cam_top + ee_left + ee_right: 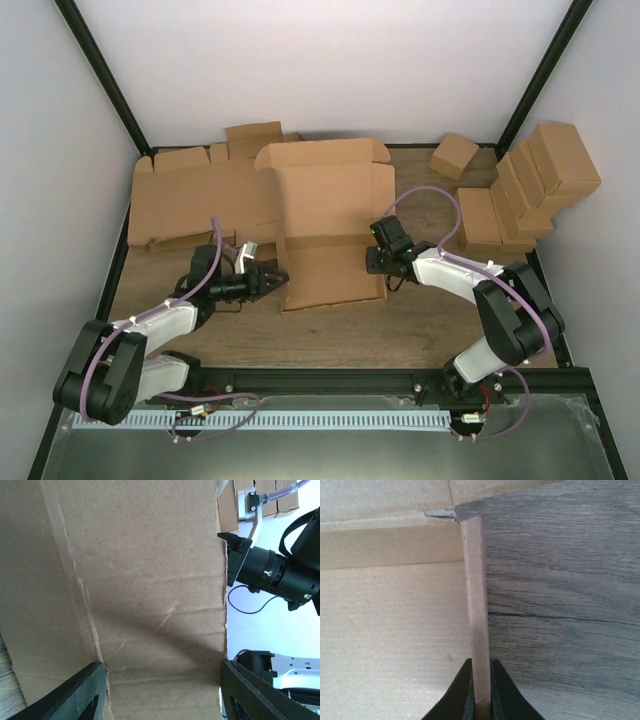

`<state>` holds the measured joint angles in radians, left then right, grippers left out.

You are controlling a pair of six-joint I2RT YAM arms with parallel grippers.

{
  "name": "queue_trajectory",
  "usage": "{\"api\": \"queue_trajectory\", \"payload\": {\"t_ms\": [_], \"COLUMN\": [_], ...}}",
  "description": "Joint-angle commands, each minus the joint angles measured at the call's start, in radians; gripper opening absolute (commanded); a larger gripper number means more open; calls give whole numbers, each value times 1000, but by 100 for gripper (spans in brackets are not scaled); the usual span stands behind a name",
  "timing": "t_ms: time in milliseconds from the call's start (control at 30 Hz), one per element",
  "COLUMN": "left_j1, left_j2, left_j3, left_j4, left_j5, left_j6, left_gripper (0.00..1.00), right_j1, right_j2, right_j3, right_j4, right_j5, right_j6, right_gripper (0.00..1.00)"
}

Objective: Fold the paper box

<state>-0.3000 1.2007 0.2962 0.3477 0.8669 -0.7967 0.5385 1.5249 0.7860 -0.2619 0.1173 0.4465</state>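
On the wooden surface [400,330], the box [330,230] lies centred, mostly flat, between both arms. The right pincer [481,662] is clamped on its upturned right flap. The left pincer [280,278] stands parted at its left edge.

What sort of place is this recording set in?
Probably a robot test cell: plain white walls in black frame posts enclose a wooden tabletop holding flat brown cardboard blanks and small ready-made brown boxes.
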Motion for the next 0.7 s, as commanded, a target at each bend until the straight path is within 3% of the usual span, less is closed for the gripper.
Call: {"api": "queue_trajectory", "payload": {"t_ms": [0,67,233,400,567,667], "left_j1": [-36,-42,-54,-58,-85,-87], "left_j2": [27,46,91,93,77,94], "left_j3": [31,45,124,141,196,208], "left_j4": [4,-33,-312,-387,-516,-546], "left_j5": [5,-23,-176,-252,-337,-344], "left_j6": [32,51,187,200,243,255], "left_gripper": [64,63,62,61,71,67], "right_j1": [7,8,8,8,8,8], "right_j2": [-13,-12,-15,-14,-16,-16], "right_j3": [13,12,7,11,10,9], "right_j4": [16,15,16,17,18,19], "right_j5": [-10,-11,-7,-8,-6,-7], "right_j6": [20,21,18,16,15,15], "right_gripper": [1,1,1,1,1,1]}}
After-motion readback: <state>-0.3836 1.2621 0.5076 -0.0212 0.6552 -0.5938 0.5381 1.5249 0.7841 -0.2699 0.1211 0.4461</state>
